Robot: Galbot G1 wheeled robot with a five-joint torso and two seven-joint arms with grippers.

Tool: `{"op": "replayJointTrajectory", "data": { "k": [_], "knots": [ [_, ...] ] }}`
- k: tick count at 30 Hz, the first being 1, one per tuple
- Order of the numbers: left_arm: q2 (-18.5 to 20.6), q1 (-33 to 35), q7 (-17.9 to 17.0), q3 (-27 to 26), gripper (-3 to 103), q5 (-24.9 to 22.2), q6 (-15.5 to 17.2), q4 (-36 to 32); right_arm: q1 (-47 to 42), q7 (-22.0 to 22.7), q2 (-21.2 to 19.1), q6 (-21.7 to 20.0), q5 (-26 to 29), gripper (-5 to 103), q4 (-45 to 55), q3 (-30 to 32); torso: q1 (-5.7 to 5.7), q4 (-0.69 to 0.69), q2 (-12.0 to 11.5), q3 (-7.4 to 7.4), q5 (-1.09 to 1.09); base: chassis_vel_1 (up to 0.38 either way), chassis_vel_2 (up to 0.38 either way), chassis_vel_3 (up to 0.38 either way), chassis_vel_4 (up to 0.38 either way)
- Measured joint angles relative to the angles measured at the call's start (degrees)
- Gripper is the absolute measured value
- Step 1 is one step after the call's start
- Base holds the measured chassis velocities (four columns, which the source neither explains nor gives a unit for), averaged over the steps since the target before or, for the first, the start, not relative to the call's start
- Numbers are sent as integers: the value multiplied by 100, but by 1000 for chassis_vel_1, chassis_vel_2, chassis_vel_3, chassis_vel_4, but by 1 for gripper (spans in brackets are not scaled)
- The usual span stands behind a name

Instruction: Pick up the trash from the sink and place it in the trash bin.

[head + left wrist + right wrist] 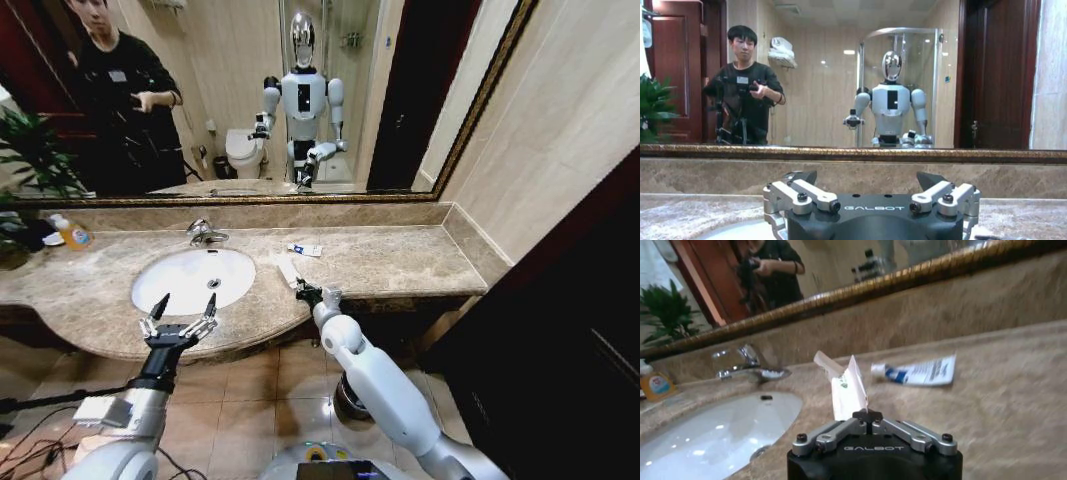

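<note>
Right gripper with fingers clenched on a white sachet, lifted just above the counter beside the sink. Light, limp, probably crushable; pinched at its lower end, long axis upright. Tube lying flat nearby. Left gripper hanging at the sink's near rim, fingers released.

- Beige marble tabletop holds the white sink.
- A white tube lies near the mirror.
- A yellow-orange bottle stands far left.
- A white paper strip sits beside the sink.
</note>
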Motion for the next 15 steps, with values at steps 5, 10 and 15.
{"op": "replayJointTrajectory", "data": {
  "k": [5,10,15],
  "knots": [
    [0,0,0,0,100,0,0,0,-323,-739,-359,217,-240,0,385,460,0,0,0,0,1,0,0,0,0],
    [0,0,0,0,100,0,0,0,-680,-1352,-695,350,-292,0,799,879,0,0,0,0,1,0,0,0,0],
    [0,0,0,0,100,0,0,0,-1309,-2507,-1220,665,-169,0,1343,1463,-1,-1,1,0,0,0,0,0,0]
  ]
}}
